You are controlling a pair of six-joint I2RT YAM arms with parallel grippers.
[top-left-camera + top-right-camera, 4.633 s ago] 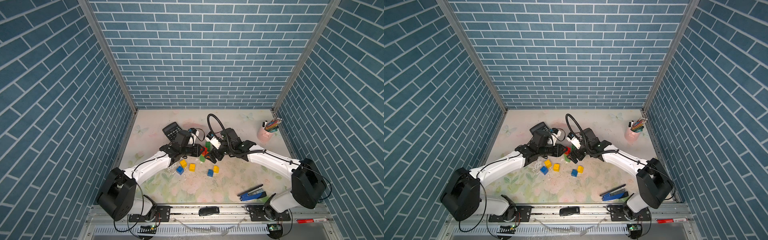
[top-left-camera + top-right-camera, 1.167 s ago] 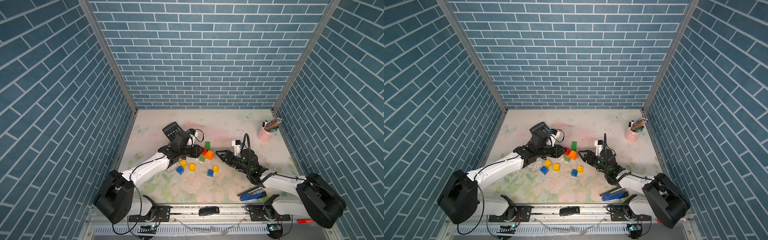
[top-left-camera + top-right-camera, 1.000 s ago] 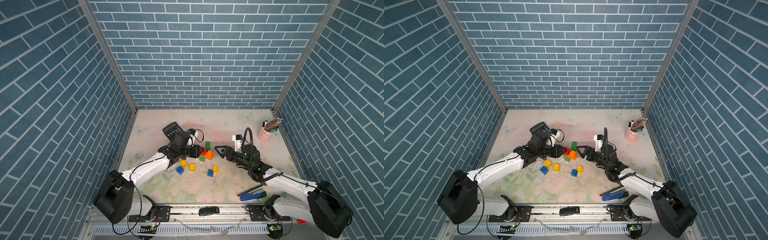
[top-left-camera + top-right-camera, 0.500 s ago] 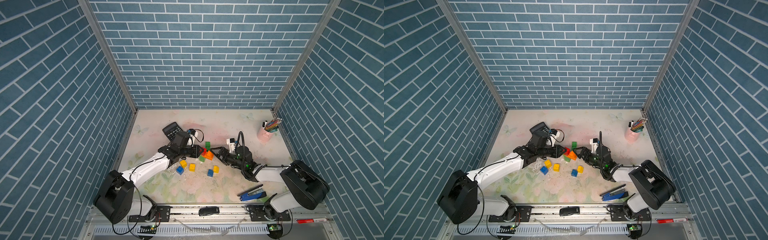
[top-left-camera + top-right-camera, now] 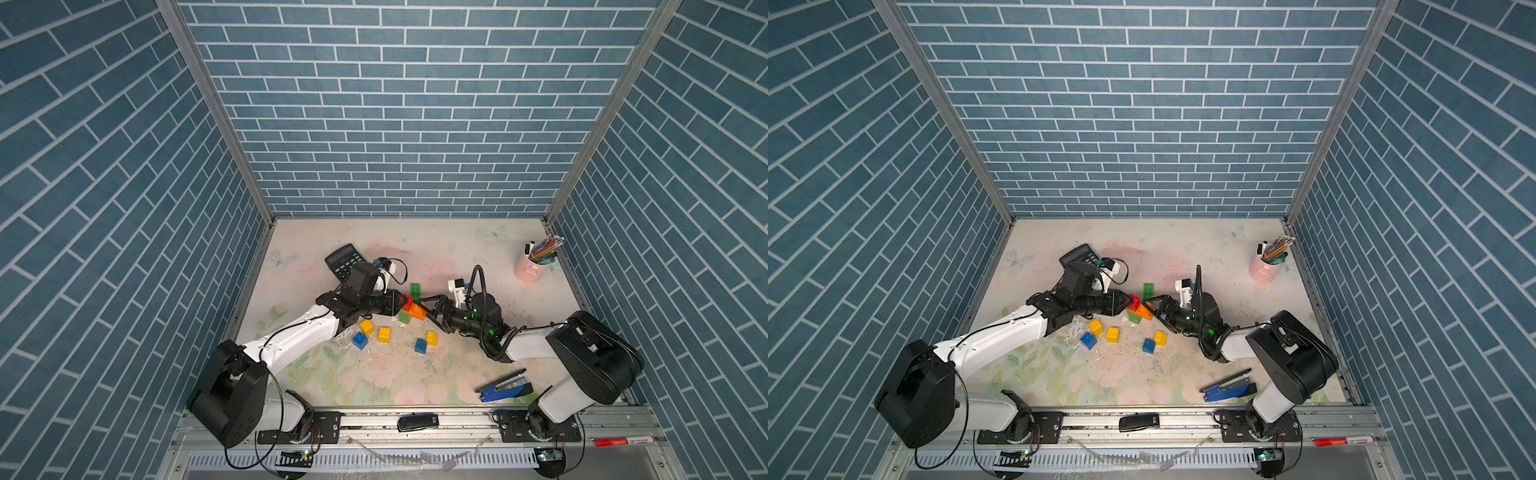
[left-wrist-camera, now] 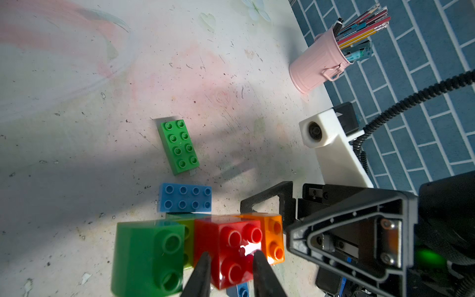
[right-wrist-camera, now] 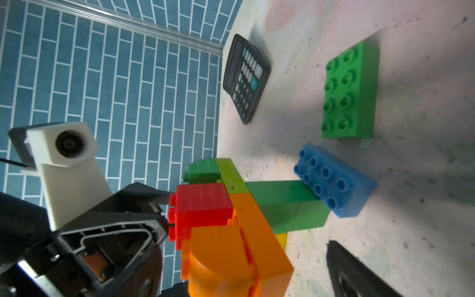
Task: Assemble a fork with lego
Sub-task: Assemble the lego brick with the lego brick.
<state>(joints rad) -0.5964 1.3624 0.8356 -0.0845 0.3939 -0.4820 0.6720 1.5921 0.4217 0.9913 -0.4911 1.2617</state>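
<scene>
The left gripper [image 6: 230, 258] clamps the red brick [image 6: 231, 237] of the lego assembly [image 5: 1139, 311]; the right gripper [image 5: 424, 308], jaws spread wide, stands at its 3 o'clock.

Right gripper [image 5: 427, 308] sat on the lego assembly [image 5: 404, 318] 4.6 s ago, then pulled off to the right and stood just clear a second ago. Now it is back in from the right. Jaws are wide open and now spread either side of the orange brick [image 7: 231, 257] at the assembly's right end; the gripper covered that brick 4.6 s ago. Right arm [image 5: 528, 345] has folded in closer.
</scene>
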